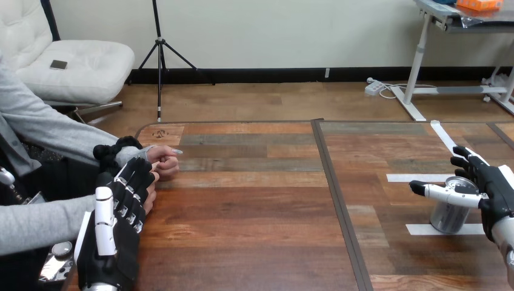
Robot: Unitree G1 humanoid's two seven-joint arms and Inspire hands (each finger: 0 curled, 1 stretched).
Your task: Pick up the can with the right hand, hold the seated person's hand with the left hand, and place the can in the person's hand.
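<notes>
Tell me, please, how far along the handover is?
Nothing is finished. In hand: the right hand is open round the silver can, which stands on the table; the left hand touches the person's nearer hand, grip unclear. Left: lifting and placing the can.

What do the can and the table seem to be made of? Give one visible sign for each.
The can looks like metal: bare silver sides with a soft sheen and a bright rim. The table looks like wooden planks in mixed browns, matt, with visible grain. It could also be a printed laminate.
</notes>
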